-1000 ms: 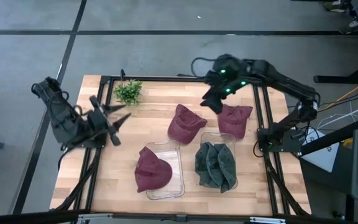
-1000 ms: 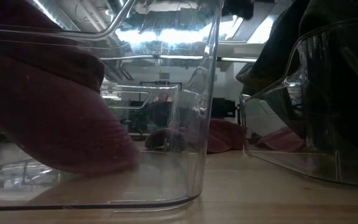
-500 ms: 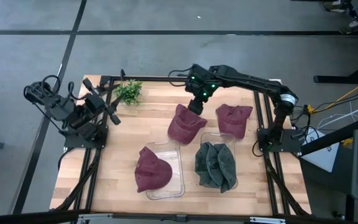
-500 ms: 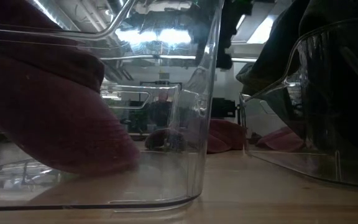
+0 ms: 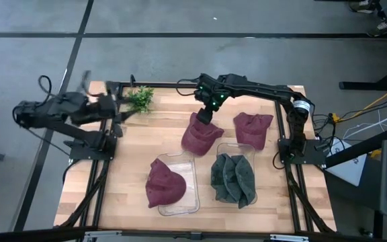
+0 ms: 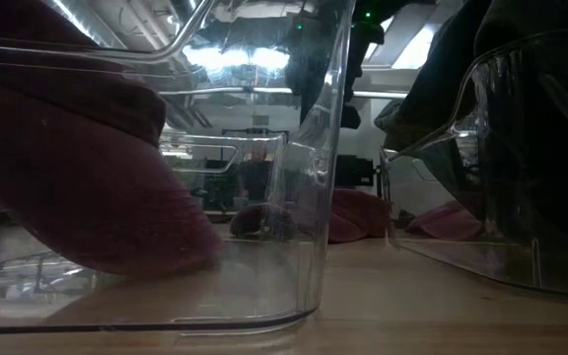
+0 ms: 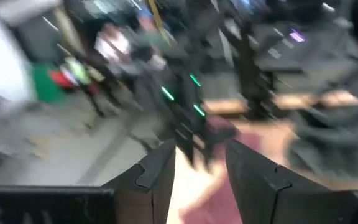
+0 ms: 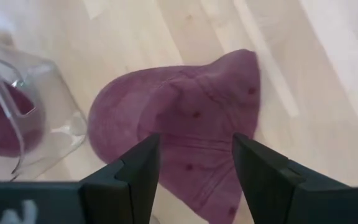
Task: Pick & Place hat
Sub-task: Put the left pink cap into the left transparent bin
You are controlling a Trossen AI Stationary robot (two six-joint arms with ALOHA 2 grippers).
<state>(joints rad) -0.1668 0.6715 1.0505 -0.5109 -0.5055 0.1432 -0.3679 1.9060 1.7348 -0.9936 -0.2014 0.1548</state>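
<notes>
A maroon hat [image 5: 200, 136] lies flat on the table's middle; the right wrist view shows it [image 8: 185, 124] below my fingers. My right gripper [image 5: 203, 115] [image 8: 196, 165] hovers open over its far end without touching it. A second maroon hat [image 5: 252, 129] lies to its right. A third maroon hat [image 5: 164, 183] [image 6: 77, 177] sits in the left clear bin [image 5: 187, 202]. Dark green hats [image 5: 234, 178] fill the right clear bin [image 5: 248, 153]. My left gripper [image 5: 119, 107] [image 7: 201, 168] is open, off the table's far left, beside the plant.
A small green plant [image 5: 138, 99] stands at the far left corner, close to my left gripper. The black frame rails [image 5: 282, 121] run along both table sides. Bare wood shows at the near left [image 5: 123, 181] and between the hats and the far edge.
My right gripper swept toward the table's left, from above the right maroon hat to over the middle hat's far end, and dropped lower. My left arm folded back to the left, and its gripper swung toward the far edge, ending by the plant. The hats stayed put.
</notes>
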